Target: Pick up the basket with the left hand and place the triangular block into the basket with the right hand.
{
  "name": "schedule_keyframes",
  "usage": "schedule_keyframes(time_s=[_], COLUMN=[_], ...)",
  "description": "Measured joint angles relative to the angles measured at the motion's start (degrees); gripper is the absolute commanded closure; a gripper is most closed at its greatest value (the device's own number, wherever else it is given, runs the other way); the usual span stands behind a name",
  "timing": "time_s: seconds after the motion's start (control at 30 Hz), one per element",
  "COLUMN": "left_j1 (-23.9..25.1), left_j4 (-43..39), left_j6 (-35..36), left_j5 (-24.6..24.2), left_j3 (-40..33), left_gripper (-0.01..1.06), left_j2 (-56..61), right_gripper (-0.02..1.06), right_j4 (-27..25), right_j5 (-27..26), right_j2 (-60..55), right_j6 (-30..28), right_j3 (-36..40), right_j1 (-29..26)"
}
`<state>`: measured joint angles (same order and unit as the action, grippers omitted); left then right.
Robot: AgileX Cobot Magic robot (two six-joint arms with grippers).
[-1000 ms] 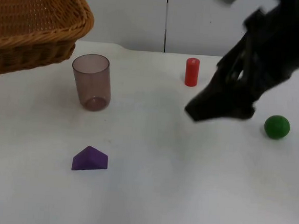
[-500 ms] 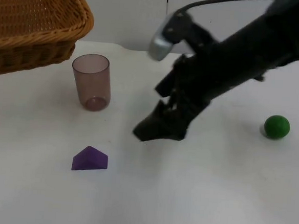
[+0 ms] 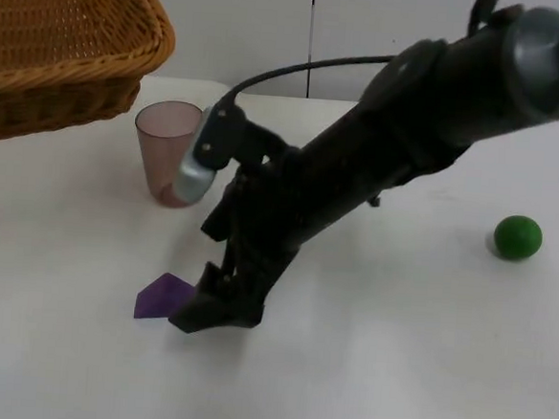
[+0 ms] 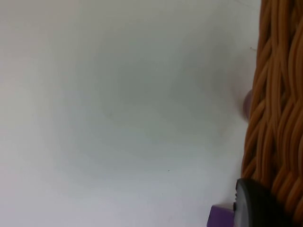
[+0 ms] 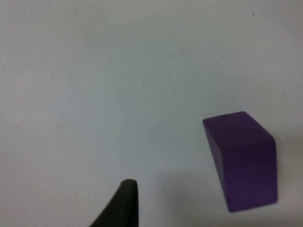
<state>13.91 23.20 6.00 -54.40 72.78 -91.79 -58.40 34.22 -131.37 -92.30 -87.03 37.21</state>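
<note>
The purple block [image 3: 161, 296] lies flat on the white bench [image 3: 393, 371], well below the basket [image 3: 60, 50]. The left gripper [image 4: 258, 208] holds that basket up in the air by its rim — its jaws are pinching the woven edge.

The right gripper [image 3: 217, 313] is low, just beside the block, on its right side. Its jaws are spread.

To do this step well, the gripper should slide a bit more toward the block, so one jaw goes on each flat side. Then squeeze softly — a slanted side could make the block slip out.

The bench is smooth and bright. A cup [image 3: 171, 152] and a green ball [image 3: 518, 237] stand apart. A grey wall [image 3: 273, 32] is behind.
</note>
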Motion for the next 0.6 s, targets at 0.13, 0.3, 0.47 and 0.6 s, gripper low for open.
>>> schedule_keyframes(time_s=[0.13,0.3,0.47,0.6], left_j1=[0.0,0.0,0.0,0.0], left_j4=[-0.11,-0.11,-0.11,-0.11], left_j6=[0.0,0.0,0.0,0.0], left_j5=[-0.1,-0.1,-0.1,-0.1], left_j3=[0.0,0.0,0.0,0.0], left_gripper=[1.05,1.05,1.05,1.05], left_j2=[0.0,0.0,0.0,0.0], right_gripper=[0.0,0.0,0.0,0.0], right_j4=[0.0,0.64,1.2,1.3], right_j5=[0.27,0.27,0.0,-0.09], right_j2=[-2.37,-4.27,-4.61,-5.65], right_j6=[0.0,0.0,0.0,0.0], right_j3=[-2.83,-4.98,-4.98,-4.98], right_j1=[0.61,2.02,3.08,3.08])
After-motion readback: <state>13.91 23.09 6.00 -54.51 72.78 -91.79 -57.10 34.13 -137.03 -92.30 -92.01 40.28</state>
